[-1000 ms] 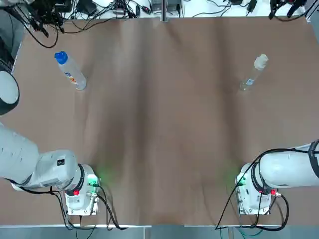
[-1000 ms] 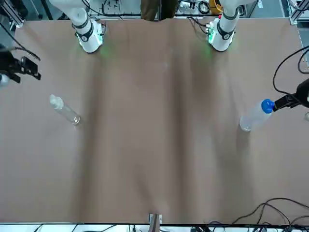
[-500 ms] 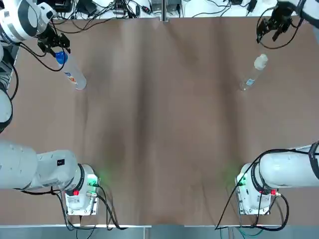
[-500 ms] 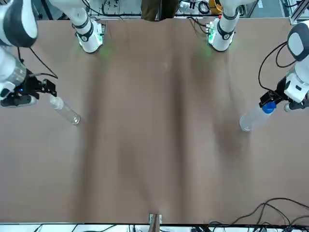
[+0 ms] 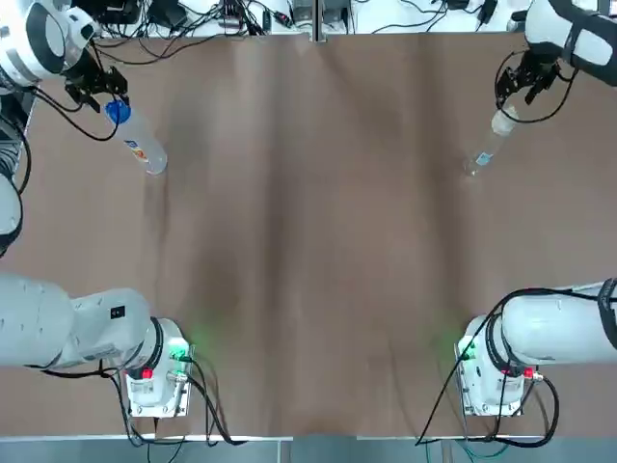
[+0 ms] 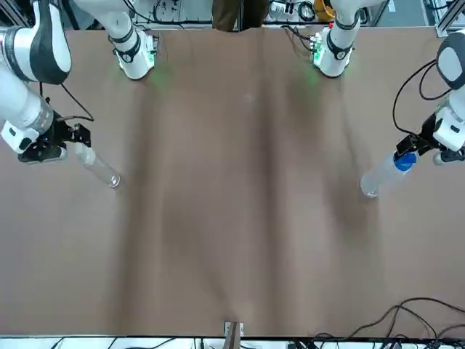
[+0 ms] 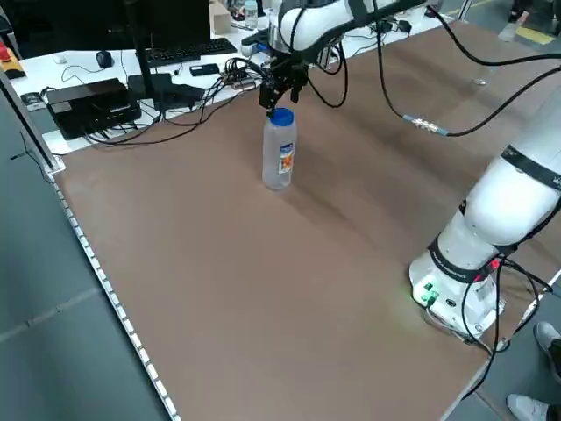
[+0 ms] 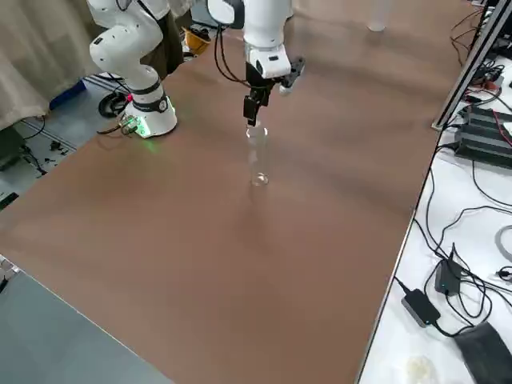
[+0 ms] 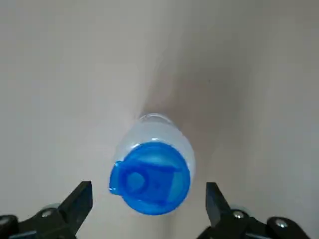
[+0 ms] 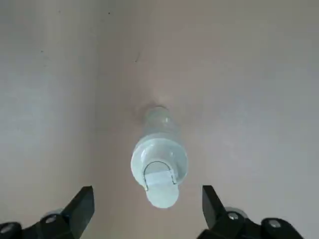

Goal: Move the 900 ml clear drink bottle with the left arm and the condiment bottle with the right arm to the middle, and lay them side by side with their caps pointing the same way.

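The clear drink bottle [image 5: 143, 147] with a blue cap [image 9: 150, 178] stands upright at the table's far left. My left gripper [image 5: 104, 94] hovers just above that cap, open, one finger on each side, touching nothing. The slim clear condiment bottle [image 5: 485, 149] with a white flip cap [image 10: 159, 170] stands upright at the far right. My right gripper [image 5: 517, 92] hangs open right over its cap, fingers apart on both sides. The side views show the drink bottle [image 7: 279, 151] and the condiment bottle [image 8: 258, 156] standing free under the left gripper [image 7: 280, 90] and the right gripper [image 8: 254, 110].
A brown table cover [image 5: 308, 251] stretches between the two bottles. The arm bases [image 5: 154, 371] [image 5: 496, 371] sit at the near edge. Cables and electronics [image 5: 222, 14] line the desk beyond the far edge.
Both arms swung in from outside the table over the last second. Each gripper has since come down closer over its bottle's cap. The bottles have not moved.
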Controlling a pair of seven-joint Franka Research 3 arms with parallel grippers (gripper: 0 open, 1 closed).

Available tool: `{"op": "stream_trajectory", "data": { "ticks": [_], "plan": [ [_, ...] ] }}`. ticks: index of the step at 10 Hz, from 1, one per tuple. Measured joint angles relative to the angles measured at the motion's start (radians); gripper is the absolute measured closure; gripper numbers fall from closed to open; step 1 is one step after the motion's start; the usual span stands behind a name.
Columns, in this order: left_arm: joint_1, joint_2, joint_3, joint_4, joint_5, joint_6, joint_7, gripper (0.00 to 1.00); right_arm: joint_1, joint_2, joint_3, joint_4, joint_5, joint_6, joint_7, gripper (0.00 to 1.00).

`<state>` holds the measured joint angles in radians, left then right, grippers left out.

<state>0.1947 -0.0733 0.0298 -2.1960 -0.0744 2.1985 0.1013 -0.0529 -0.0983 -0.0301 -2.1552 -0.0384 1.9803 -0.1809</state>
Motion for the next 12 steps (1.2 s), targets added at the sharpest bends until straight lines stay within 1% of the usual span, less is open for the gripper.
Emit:
{"op": "stream_trajectory", "data": {
  "ticks": [2, 4, 8, 9, 10, 12],
  "plan": [
    [0.004, 0.017, -0.002, -0.004, 0.0, 0.03, 0.002, 0.0, -0.024, 0.0, -0.001, -0.025, 0.0, 0.026, -0.03, 0.04],
    [0.003, 0.041, -0.008, -0.004, 0.0, 0.055, 0.002, 0.0, -0.027, 0.0, 0.0, -0.05, 0.0, 0.045, -0.034, 0.06],
    [0.001, 0.049, -0.012, -0.005, 0.0, 0.059, 0.002, 0.0, -0.027, 0.0, 0.001, -0.066, 0.0, 0.069, -0.037, 0.13],
    [0.0, 0.049, -0.012, -0.005, 0.0, 0.058, 0.002, 0.0, -0.027, 0.0, 0.001, -0.066, 0.0, 0.072, -0.039, 0.19],
    [0.0, 0.049, -0.012, -0.005, 0.0, 0.058, 0.004, 0.0, -0.027, 0.001, 0.002, -0.066, 0.0, 0.08, -0.04, 0.28],
    [0.0, 0.049, -0.012, -0.005, 0.0, 0.057, 0.013, 0.0, -0.027, 0.007, 0.003, -0.068, 0.0, 0.096, -0.041, 0.48]
  ]
}}
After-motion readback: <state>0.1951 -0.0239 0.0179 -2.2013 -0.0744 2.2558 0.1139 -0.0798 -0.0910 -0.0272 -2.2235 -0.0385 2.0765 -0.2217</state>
